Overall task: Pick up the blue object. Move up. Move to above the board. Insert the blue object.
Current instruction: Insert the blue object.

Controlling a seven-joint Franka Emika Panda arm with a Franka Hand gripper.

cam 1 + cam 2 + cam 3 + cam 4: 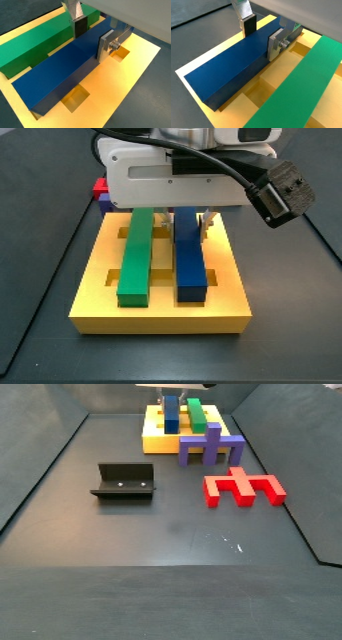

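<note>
The blue object (57,75) is a long navy bar held just above a groove of the yellow-orange board (127,85), beside the green bar (33,42). It also shows in a wrist view (228,70) and in both side views (191,263) (171,416), slightly higher than the green bar (138,258). My gripper (92,46) straddles the bar's far end. The dark pad (80,27) is against one long side and the silver plate against the other, with no gap showing. The gripper also shows in a wrist view (261,44) and from the side (187,218), low over the board (160,313).
A purple piece (214,446) stands against the board's near side. A red comb-shaped piece (243,486) lies in front of it. The fixture (124,481) stands to the left on the dark floor. Small red and purple blocks (99,190) sit behind the board's corner.
</note>
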